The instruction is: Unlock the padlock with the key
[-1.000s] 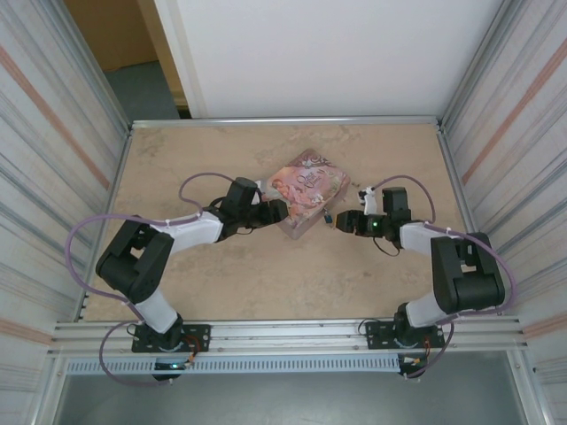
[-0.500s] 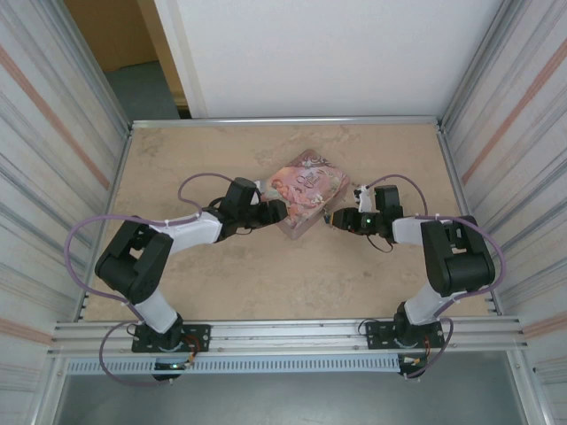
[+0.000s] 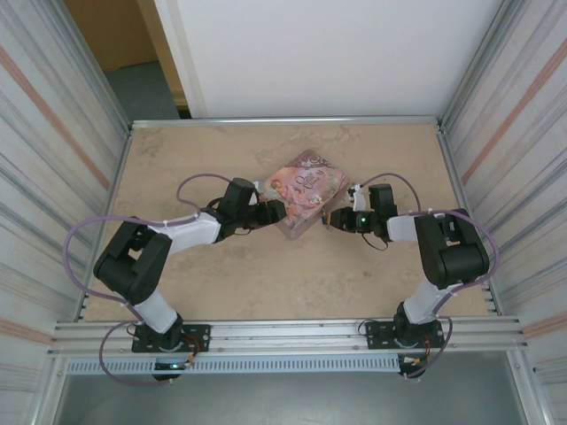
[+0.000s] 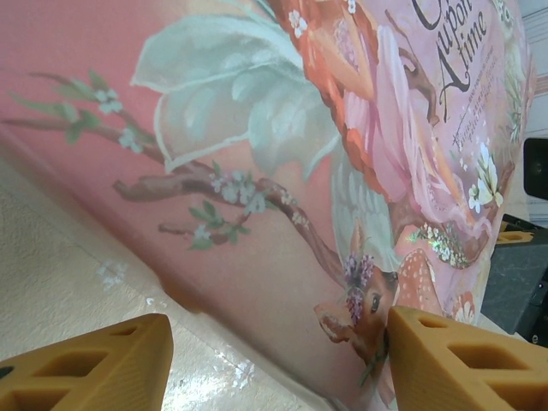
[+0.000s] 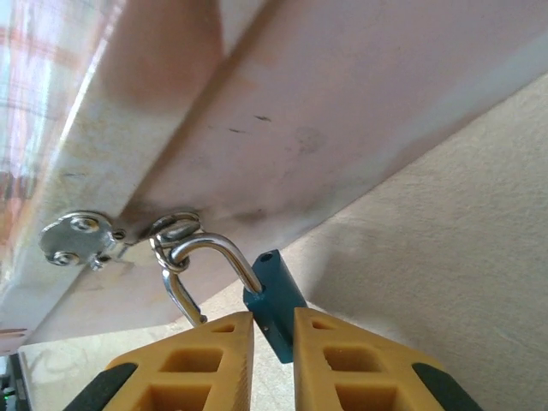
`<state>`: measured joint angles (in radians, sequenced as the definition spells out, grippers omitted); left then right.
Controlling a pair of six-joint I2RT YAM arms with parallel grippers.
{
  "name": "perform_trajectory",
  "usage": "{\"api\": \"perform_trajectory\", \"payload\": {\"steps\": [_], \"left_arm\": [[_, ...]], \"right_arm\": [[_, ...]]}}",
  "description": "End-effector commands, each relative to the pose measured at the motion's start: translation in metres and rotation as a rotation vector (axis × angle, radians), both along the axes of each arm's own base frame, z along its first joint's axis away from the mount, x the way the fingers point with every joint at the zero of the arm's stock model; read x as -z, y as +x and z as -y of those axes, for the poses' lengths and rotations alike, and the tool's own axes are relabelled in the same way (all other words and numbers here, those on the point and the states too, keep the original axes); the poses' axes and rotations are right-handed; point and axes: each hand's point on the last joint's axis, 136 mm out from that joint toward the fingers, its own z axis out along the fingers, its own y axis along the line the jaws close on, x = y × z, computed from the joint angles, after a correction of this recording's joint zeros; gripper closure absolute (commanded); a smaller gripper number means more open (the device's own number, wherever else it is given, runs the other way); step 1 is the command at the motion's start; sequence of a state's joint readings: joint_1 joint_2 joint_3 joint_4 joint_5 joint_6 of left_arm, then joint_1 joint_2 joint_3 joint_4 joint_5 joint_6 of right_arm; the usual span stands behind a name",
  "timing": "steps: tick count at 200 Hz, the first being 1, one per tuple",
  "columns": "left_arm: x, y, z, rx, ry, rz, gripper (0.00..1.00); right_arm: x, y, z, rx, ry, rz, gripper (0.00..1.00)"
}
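Pinching entry: right gripper (image 5: pixel 274 324), jaws closing on the body of the padlock (image 5: pixel 272 289). Padlock hangs by its shackle (image 5: pixel 224 250) from a ring (image 5: pixel 175 229) on the side of the tin (image 4: pixel 257 128). Second entry: left gripper (image 4: pixel 278 355), jaws spread wide at the tin's edge; whether they press it cannot be told. Risk: small body may twist out of the pinch, or a tug may drag the tin.

Tin (image 3: pixel 306 189) on table (image 3: pixel 266 283); padlock (image 5: pixel 272 301) at tin's right, left pincer (image 3: pixel 278 212) at tin's left.
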<state>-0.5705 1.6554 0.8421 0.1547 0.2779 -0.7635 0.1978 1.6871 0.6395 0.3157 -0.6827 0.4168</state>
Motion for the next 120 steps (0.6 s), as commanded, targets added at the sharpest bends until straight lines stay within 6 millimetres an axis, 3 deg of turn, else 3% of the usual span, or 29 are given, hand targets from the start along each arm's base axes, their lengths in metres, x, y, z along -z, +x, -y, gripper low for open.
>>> {"api": "perform_trajectory", "payload": {"steps": [1, 89, 120], "left_arm": [[0.079, -0.051, -0.055, -0.036, 0.260, -0.261, 0.35], [0.080, -0.051, -0.055, -0.036, 0.259, -0.264, 0.35], [0.079, -0.051, -0.055, -0.035, 0.260, -0.264, 0.35]], "right_arm": [[-0.009, 0.004, -0.010, -0.037, 0.023, 0.034, 0.85], [-0.005, 0.001, -0.026, -0.059, 0.040, 0.042, 0.85], [-0.007, -0.003, -0.018, -0.028, 0.041, 0.049, 0.84]]}}
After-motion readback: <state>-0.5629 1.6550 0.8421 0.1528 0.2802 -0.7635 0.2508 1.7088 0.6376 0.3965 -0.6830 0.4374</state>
